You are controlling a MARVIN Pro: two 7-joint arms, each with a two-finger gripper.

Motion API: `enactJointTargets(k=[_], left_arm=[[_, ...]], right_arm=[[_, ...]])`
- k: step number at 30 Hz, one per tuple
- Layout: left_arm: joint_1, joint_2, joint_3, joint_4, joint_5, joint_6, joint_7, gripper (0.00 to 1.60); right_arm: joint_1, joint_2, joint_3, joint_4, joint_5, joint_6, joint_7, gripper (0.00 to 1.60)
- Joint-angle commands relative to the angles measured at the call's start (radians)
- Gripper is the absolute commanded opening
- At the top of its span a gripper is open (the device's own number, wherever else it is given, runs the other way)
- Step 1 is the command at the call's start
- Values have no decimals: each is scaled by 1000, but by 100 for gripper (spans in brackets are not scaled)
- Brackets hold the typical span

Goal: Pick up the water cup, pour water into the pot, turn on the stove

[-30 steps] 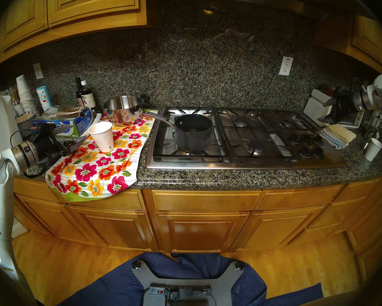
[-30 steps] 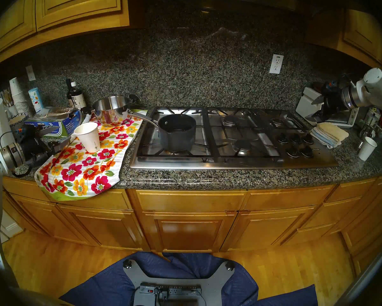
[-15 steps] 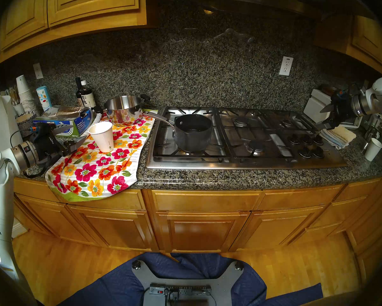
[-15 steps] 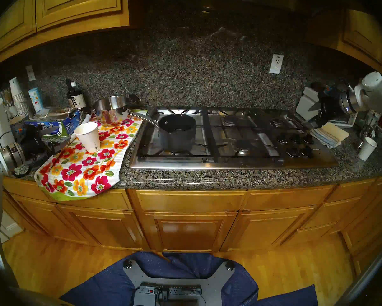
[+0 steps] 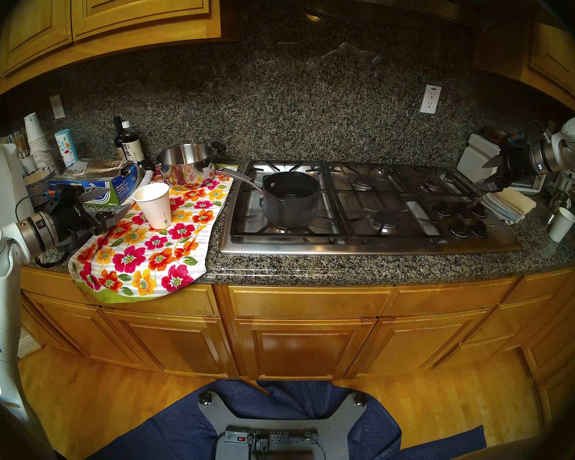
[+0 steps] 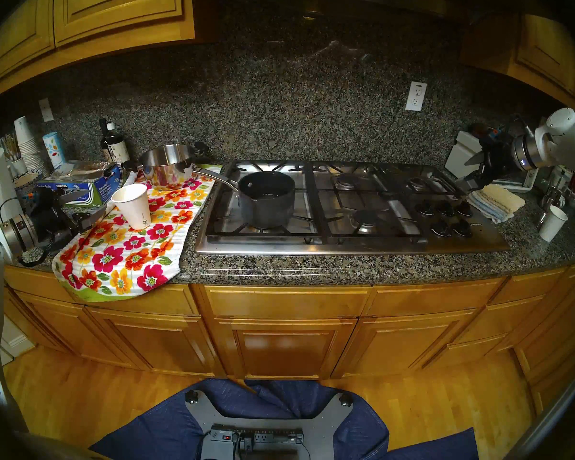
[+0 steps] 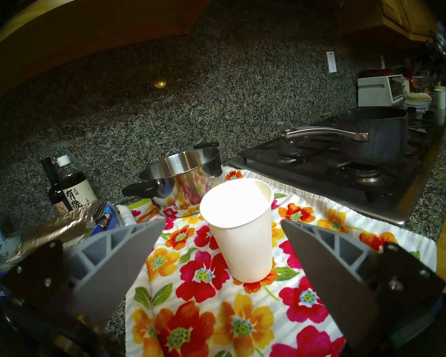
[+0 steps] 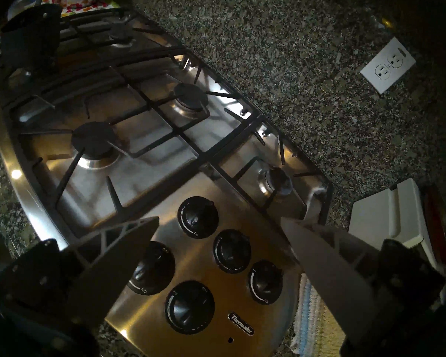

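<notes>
The water cup [image 5: 153, 205] [image 6: 132, 206] [image 7: 238, 230] stands upright on a floral towel [image 5: 146, 257], left of the stove [image 5: 362, 245] [image 8: 242, 284]. My left gripper [image 5: 118, 200] [image 6: 95, 202] [image 7: 224, 221] is open just left of the cup, one finger to either side and neither touching it. The dark pot [image 5: 291, 198] [image 6: 266, 197] [image 7: 376, 137] sits on the front left burner with its handle pointing towards the back left. My right gripper [image 5: 482, 175] [image 6: 461, 173] [image 8: 219, 218] hangs open and empty above the black knobs [image 5: 462, 217] [image 8: 197, 217].
A shiny steel pot [image 5: 184, 165] stands behind the cup. A foil box [image 5: 96, 183], bottles [image 5: 128, 144] and stacked cups [image 5: 37, 140] fill the back left. Folded cloths [image 5: 508, 203], a small white cup [image 5: 561, 223] and a white toaster oven [image 5: 478, 157] sit right of the stove.
My right gripper has shifted slightly left and tilted down towards the knobs. The left arm, cup and pot have not moved.
</notes>
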Motion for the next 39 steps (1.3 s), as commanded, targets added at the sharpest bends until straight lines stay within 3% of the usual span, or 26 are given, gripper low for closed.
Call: enactJointTargets(k=[1,18,27,39], left_arm=[[-18,11,-18,-21,-10,-4,-2,160],[-18,12,-18,-21,-10,-4,-1,160],[-18,12,-17,-20,-10,-4,-1,160],[-18,12,-18,-20,-10,-4,-1,160]], right_arm=[[49,25,26,-36,65,43,-87,160],[99,16,-17,-173,71,118,-253,160],[138,-18,-28,-270,103,215,-325,160],[173,-24,-32,-306,181,341,-405,160]])
